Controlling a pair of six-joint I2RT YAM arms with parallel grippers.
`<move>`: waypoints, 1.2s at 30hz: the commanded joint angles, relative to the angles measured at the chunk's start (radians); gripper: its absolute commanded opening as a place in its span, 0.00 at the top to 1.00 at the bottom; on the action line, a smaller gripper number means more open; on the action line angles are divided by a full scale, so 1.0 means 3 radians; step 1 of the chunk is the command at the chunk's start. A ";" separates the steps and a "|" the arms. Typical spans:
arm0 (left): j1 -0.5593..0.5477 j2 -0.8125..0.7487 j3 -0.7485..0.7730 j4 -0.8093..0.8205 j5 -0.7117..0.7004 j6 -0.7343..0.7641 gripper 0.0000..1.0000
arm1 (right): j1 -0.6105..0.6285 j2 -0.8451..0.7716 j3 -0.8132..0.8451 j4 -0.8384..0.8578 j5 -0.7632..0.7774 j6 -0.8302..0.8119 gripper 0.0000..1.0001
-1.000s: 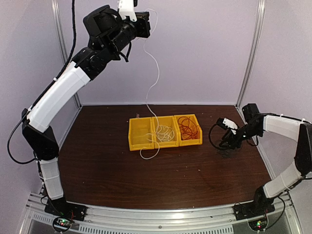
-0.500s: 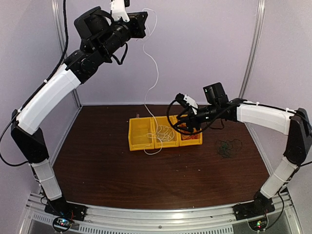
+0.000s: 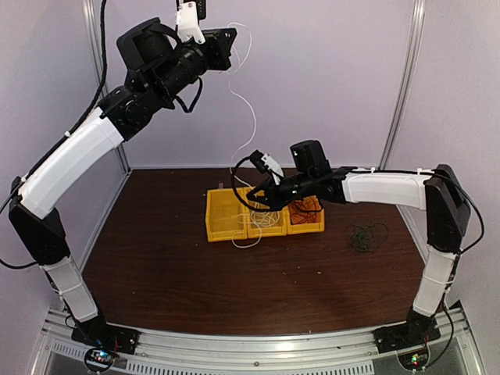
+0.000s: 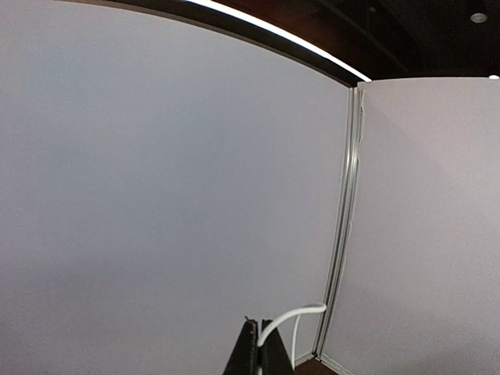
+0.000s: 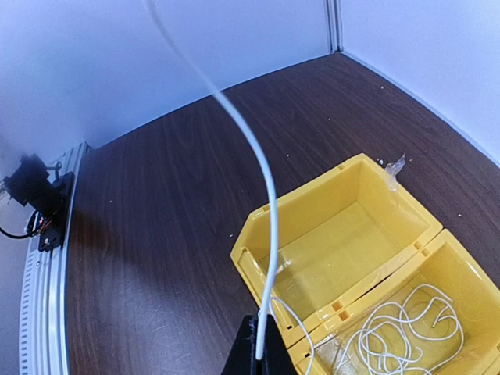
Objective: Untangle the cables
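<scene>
A white cable (image 3: pixel 253 117) hangs from my left gripper (image 3: pixel 232 37), which is raised high near the back wall and shut on its upper end (image 4: pixel 293 316). The strand runs down to a loose white coil (image 3: pixel 267 216) in the middle yellow bin. My right gripper (image 3: pixel 256 201) is low over the bins and shut on this same white strand (image 5: pixel 266 187), just above the coil (image 5: pixel 406 332). A red cable (image 3: pixel 306 209) lies bunched in the right bin. A dark cable (image 3: pixel 367 236) lies in a small heap on the table to the right.
Three yellow bins stand joined in a row mid-table; the left bin (image 3: pixel 223 217) holds nothing (image 5: pixel 344 234). Metal frame posts (image 3: pixel 402 78) and pale walls enclose the table. The rail with the arm bases (image 3: pixel 250 344) runs along the near edge.
My right arm has swung left from the dark cable's spot to over the bins and shut on the white strand. My left arm has shifted slightly, still holding the cable high.
</scene>
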 commanded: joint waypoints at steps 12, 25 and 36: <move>0.0008 -0.0726 -0.1441 0.0468 -0.0071 -0.0270 1.00 | -0.0108 -0.0279 0.0873 -0.0299 0.0322 -0.0396 1.00; 0.0010 -0.0837 -0.2131 0.0749 -0.0288 -0.0456 1.00 | -0.0265 0.0137 0.0990 -0.0322 0.0587 -0.0472 1.00; 0.0048 -0.0348 -0.2321 0.0735 -0.0659 -0.0588 1.00 | -0.0361 0.0588 0.0723 -0.0243 0.0501 -0.0443 1.00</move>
